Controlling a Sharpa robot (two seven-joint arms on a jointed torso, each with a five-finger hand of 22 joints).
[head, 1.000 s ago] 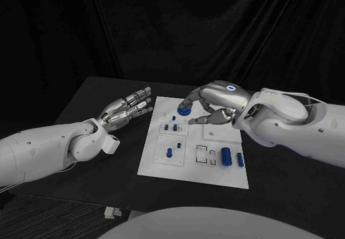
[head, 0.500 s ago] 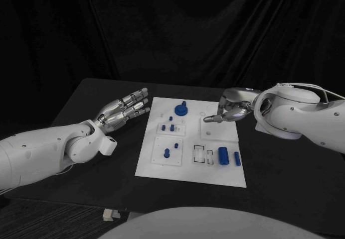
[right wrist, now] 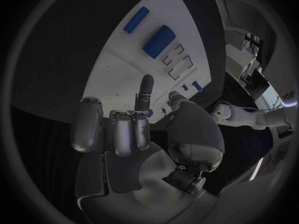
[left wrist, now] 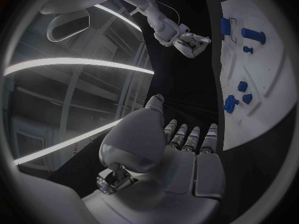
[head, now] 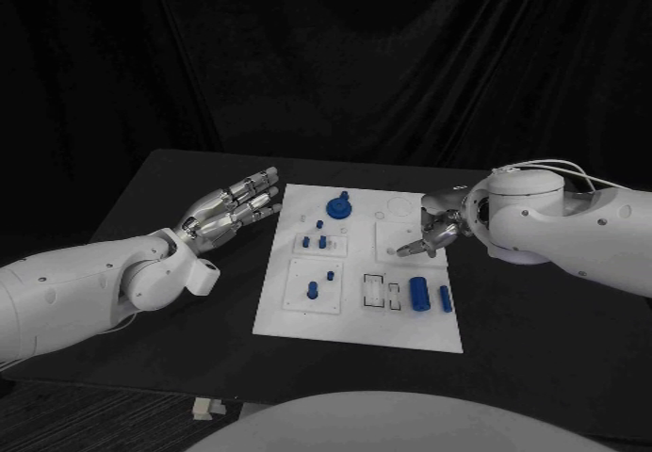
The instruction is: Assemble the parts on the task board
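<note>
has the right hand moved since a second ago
Yes. The right hand was over the round blue part at the board's far end; it has pulled back toward the board's right edge and nearer the robot, leaving that part standing.

The board lay mid-table — a knobbed piece at its far end, two cylinders side by side near its right edge. The left hand hovered left of it, the right hand over its right edge.

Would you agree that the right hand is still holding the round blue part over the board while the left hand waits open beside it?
Not quite: the right hand holds nothing; the round blue part stands on the board, as the head view shows. The left hand does wait open beside it.
</note>
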